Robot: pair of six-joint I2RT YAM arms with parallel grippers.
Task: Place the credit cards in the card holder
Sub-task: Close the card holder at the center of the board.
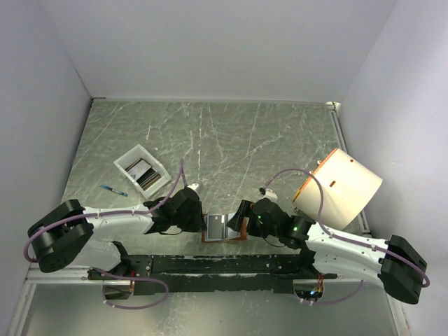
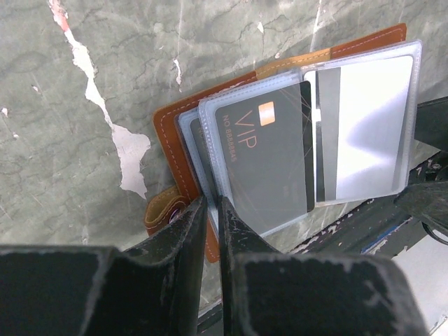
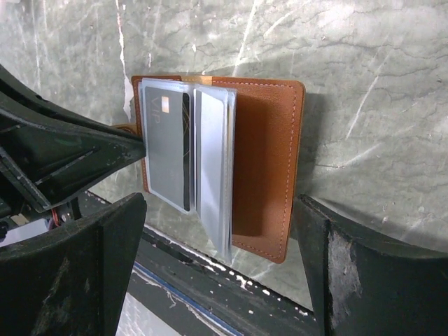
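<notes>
A grey-green marbled table (image 1: 231, 140) sits inside a plain white enclosure. Pale veins cross its surface, and the left wrist view shows white chips (image 2: 129, 150) where the finish has flaked. The back wall (image 1: 210, 42), left wall (image 1: 35, 105) and right wall (image 1: 409, 77) are bare and matte. The light is soft and even, with a mild sheen on the table's middle. A black rail (image 1: 210, 264) runs along the near edge.
</notes>
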